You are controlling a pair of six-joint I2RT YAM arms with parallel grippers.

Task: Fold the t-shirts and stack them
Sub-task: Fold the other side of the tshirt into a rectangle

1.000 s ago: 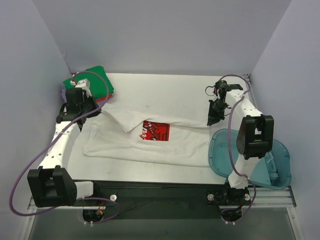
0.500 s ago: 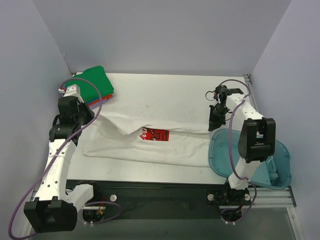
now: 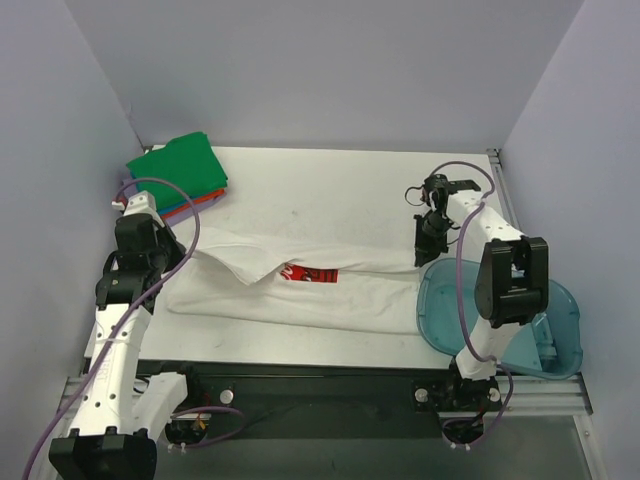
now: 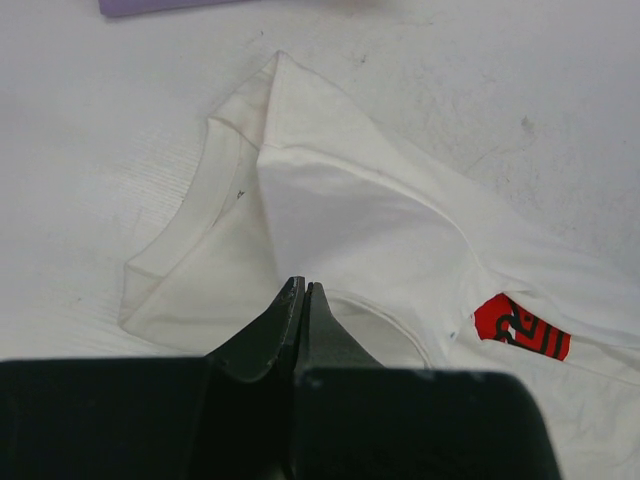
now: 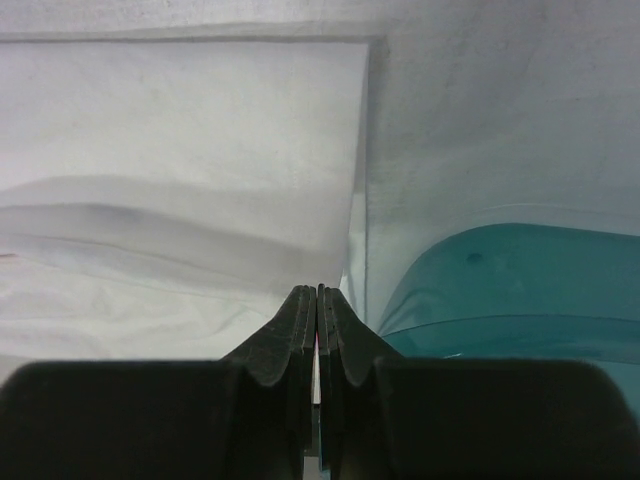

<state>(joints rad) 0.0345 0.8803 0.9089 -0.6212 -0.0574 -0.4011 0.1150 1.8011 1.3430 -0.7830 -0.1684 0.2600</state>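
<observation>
The white t-shirt (image 3: 300,300) lies across the middle of the table, its far edge doubled over toward the near side. The fold half covers the red logo (image 3: 312,272). My left gripper (image 3: 183,258) is shut on the shirt's left end near the collar (image 4: 350,200); the logo (image 4: 520,328) shows to its right. My right gripper (image 3: 424,252) is shut on the shirt's right end (image 5: 180,130), with a thin strip of cloth between the fingers. A stack of folded shirts with the green one (image 3: 180,165) on top sits at the far left; red-orange (image 3: 207,197) and blue edges peek out beneath it.
The translucent blue plastic bin (image 3: 520,325) lies at the near right, next to my right gripper and overlapping the shirt's right end; it also shows in the right wrist view (image 5: 520,280). A lavender edge (image 4: 160,5) shows at the top of the left wrist view. Walls enclose the table.
Both grippers have moved toward the near edge and drawn the shirt's far edge with them. The fold now covers more of the red logo.
</observation>
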